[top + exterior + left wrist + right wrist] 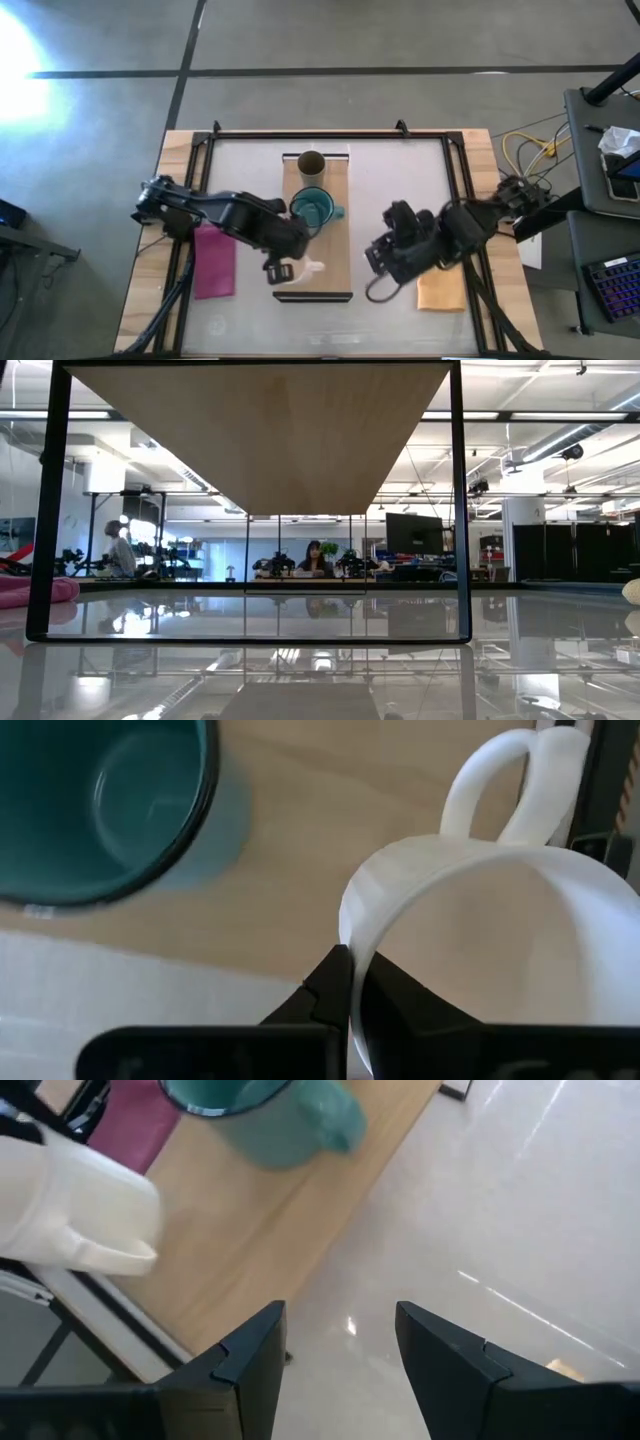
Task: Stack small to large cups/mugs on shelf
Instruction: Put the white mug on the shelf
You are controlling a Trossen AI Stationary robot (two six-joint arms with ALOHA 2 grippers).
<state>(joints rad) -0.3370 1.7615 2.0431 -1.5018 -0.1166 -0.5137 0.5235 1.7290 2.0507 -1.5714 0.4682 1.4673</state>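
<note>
The light-wood shelf (334,240) lies in the middle of the table. The olive-brown cup (311,163) stands at its far end and the teal-green mug (316,207) stands on its middle, handle toward the right. My left gripper (287,264) is shut on the white mug (313,266) over the shelf's near end. The white mug also shows in the left wrist view (480,940) and the right wrist view (70,1210). My right gripper (340,1350) is open and empty over the table, right of the shelf. The low view shows no gripper. My left gripper pinches the white mug's wall at the rim (348,935), about a quarter of the way round from the handle (500,780). One finger (410,1005) is inside the mug and one finger (322,992) outside. The fingers come slanting from the table's left and above. The mug sits tilted, mouth toward the gripper.
A pink cloth (214,262) lies left of the shelf and an orange cloth (441,293) right of it, near my right arm. A dark frame (330,133) runs round the table. In the low view people sit in the room beyond the table.
</note>
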